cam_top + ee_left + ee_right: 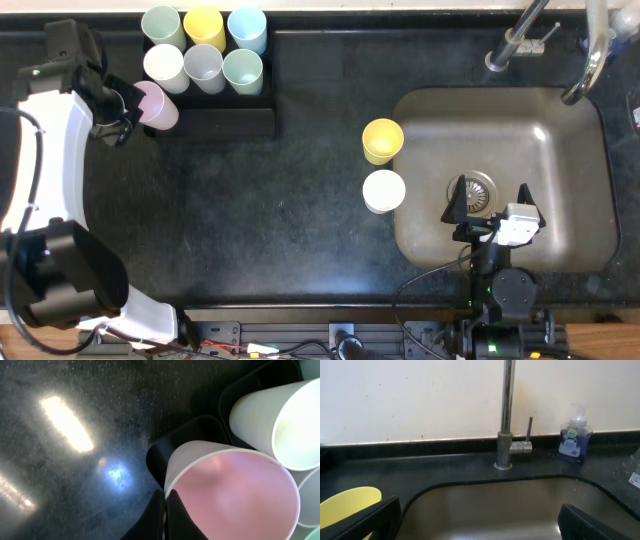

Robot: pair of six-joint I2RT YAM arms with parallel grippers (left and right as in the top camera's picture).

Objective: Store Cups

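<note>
A dark speckled countertop point(300, 230) runs wall to wall, with a steel sink point(570, 250) sunk into it and a faucet point(515, 40) behind the sink.

From above, a black rack point(225, 122) sits well away from the sink, holding six upright cups point(204, 62). At the rack end farthest from the sink, the left gripper point(133, 103) is clenched on a tilted pink cup point(157, 106). A yellow cup point(382, 140) and a white cup point(384, 190) stand upright on the counter, just beside the sink's rim. The right gripper point(490, 205) hangs over the sink, jaws released and spread wide.

The left wrist view adds the grasp: the left gripper point(166, 510) pinches the pink cup's point(235, 495) rim, a black rack point(170, 445) compartment beneath it, a pale cup point(270, 420) alongside.

The right wrist view adds a cream wall point(420, 395) behind the sink point(495, 505), the faucet point(507, 410), and a soap bottle point(575, 435) beyond the sink's rim. The yellow cup point(347, 505) peeks in beside the basin.
</note>
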